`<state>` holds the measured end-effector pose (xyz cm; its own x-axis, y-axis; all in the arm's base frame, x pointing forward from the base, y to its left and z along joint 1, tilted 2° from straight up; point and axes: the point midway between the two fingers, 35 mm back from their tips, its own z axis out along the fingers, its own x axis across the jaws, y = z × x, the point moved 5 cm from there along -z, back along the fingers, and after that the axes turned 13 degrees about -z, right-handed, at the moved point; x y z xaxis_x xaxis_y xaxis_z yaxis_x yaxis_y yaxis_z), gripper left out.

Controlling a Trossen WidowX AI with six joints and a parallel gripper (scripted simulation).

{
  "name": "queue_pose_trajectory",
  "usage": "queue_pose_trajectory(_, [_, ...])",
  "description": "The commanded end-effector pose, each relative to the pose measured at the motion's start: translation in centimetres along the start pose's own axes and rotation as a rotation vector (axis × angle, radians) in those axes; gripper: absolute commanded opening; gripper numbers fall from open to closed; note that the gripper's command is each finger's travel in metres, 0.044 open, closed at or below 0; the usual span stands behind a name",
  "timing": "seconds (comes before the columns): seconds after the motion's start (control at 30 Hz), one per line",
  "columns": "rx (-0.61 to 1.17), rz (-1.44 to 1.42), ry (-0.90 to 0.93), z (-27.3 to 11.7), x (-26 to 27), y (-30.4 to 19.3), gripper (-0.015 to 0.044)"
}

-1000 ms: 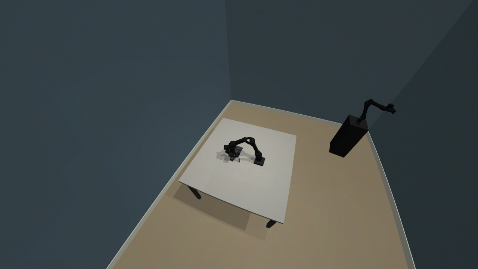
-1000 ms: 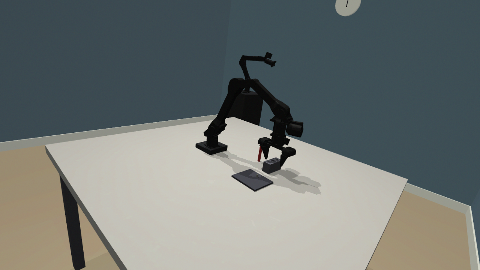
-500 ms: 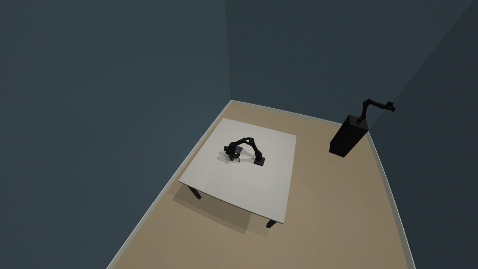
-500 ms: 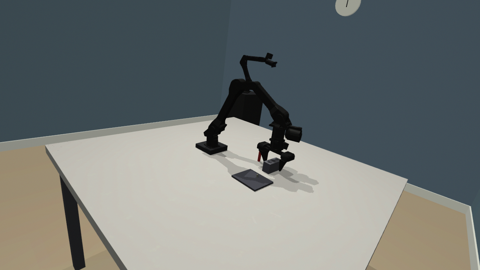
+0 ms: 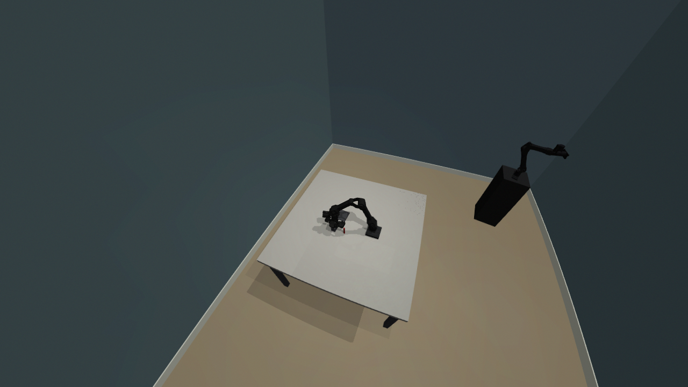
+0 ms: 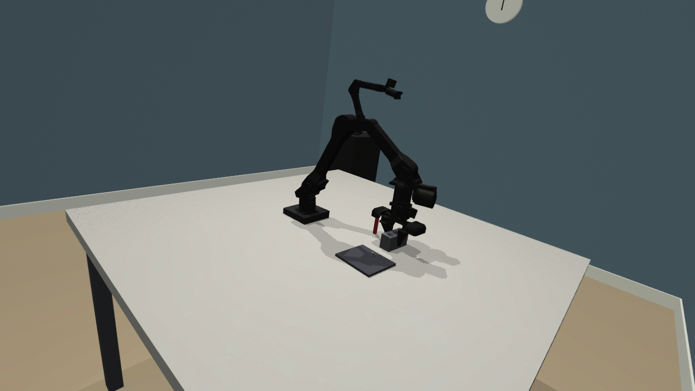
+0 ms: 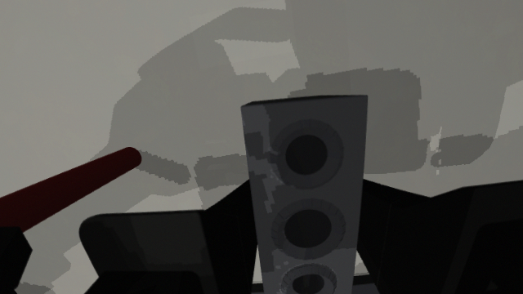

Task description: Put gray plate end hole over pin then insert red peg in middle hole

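Observation:
The gray plate, a thick block with three holes in a row, stands on the table beside the base. My gripper is shut on it, one finger against each long side. The dark flat base lies just in front of the plate in the exterior view, with its small pin upright and bare. The red peg stands upright beside the gripper on the arm-base side. Its top is hidden under the finger mount in the exterior view; I cannot tell if they touch.
The arm's mounting block stands on the white table. A second arm on a black pedestal stands beyond the table.

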<state>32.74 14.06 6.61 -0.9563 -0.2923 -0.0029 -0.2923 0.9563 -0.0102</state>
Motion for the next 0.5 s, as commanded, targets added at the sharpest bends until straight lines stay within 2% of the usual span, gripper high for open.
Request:
queue_pose_trajectory(0.0, [0.004,-0.005,0.003,0.17,0.0,-0.04,0.0105])
queue_pose_trajectory(0.47, [0.004,-0.005,0.003,-0.03,-0.05,-0.04,0.0])
